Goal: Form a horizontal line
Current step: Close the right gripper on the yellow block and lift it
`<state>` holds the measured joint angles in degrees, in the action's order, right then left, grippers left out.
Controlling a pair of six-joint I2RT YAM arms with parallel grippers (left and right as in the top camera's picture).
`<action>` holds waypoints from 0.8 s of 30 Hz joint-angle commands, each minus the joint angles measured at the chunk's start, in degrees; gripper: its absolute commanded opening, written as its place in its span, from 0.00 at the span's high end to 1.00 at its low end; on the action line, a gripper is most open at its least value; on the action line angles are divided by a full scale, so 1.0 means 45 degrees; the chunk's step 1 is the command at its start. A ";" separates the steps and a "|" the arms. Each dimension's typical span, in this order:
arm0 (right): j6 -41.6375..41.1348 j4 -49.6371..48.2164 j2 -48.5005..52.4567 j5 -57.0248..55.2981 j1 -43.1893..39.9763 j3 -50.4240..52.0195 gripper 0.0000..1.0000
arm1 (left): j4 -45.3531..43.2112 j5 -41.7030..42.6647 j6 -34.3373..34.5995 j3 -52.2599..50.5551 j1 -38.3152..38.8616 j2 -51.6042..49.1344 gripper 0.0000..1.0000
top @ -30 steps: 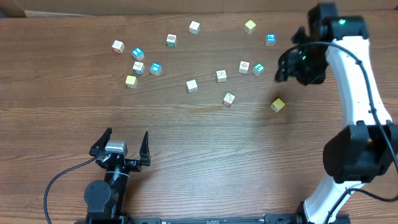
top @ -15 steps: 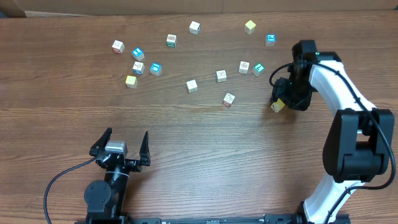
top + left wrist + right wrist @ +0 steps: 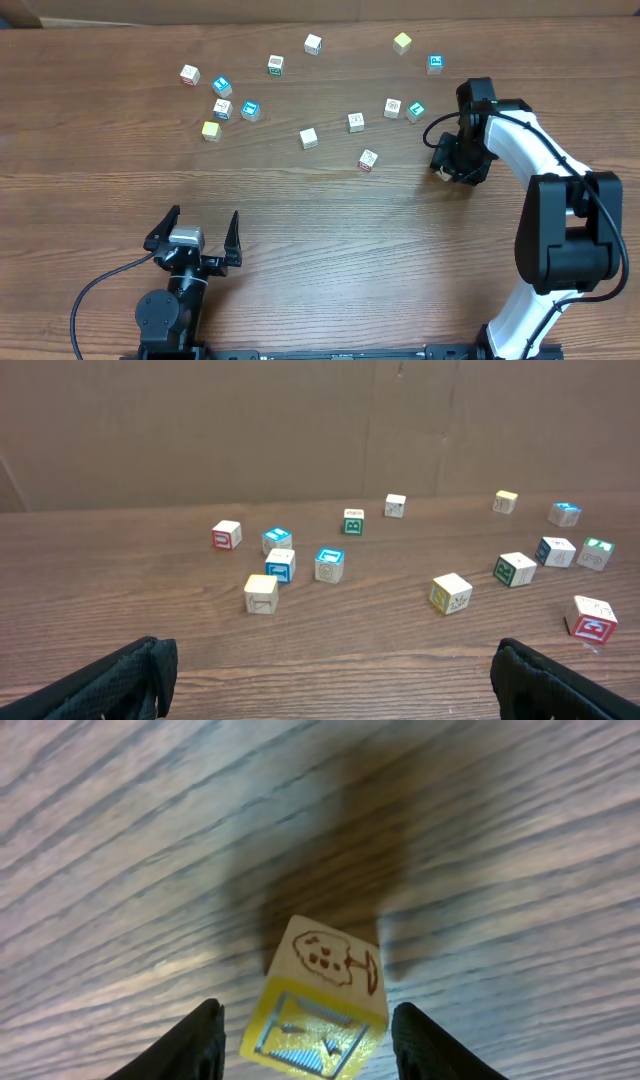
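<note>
The table's back edge is in view as a horizontal line; the small cubes lie scattered over the wooden table. My right gripper is down at the right over a yellow cube. That cube has a tree drawing on one face. It sits tilted between my right gripper's two fingers, with a thin gap on the left side and almost none on the right. From overhead the cube is nearly hidden under the gripper. My left gripper rests wide open near the front edge, and in its wrist view the left gripper holds nothing.
A red-marked cube lies left of the right gripper. A white cube and a green-marked cube lie behind it. A cluster with blue-marked cubes and a pale yellow cube sits at the back left.
My right arm has swung down and toward the front onto the yellow cube, and its jaws have narrowed around it. The left arm has not moved.
</note>
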<state>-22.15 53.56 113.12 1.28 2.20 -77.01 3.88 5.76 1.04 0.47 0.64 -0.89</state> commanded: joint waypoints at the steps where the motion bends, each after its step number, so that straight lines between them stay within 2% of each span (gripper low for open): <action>1: -0.0078 -0.0141 0.0087 -0.0631 0.0000 0.0044 0.50 | 0.0029 -0.0049 -0.0287 -0.0044 -0.0092 0.0126 0.00; 4: -0.0078 -0.0243 0.0087 -0.0704 0.0000 0.0044 0.51 | 0.0029 -0.0049 -0.0287 -0.0044 -0.0092 0.0126 0.01; 10: -0.0078 -0.0437 0.0087 -0.0709 0.0000 0.0044 0.60 | 0.0029 -0.0049 -0.0287 -0.0044 -0.0092 0.0126 0.00; 20: 0.0374 -0.0413 0.0087 -0.0714 0.0000 0.0044 0.63 | 0.0029 -0.0049 -0.0287 -0.0044 -0.0092 0.0126 0.01; 24: 0.0699 -0.0355 0.0087 -0.0879 0.0000 0.0044 0.70 | 0.0029 -0.0049 -0.0282 -0.0044 -0.0092 0.0126 0.00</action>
<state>-20.47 52.14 113.12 -1.39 2.20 -77.01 3.88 5.76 1.04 0.47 0.64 -0.89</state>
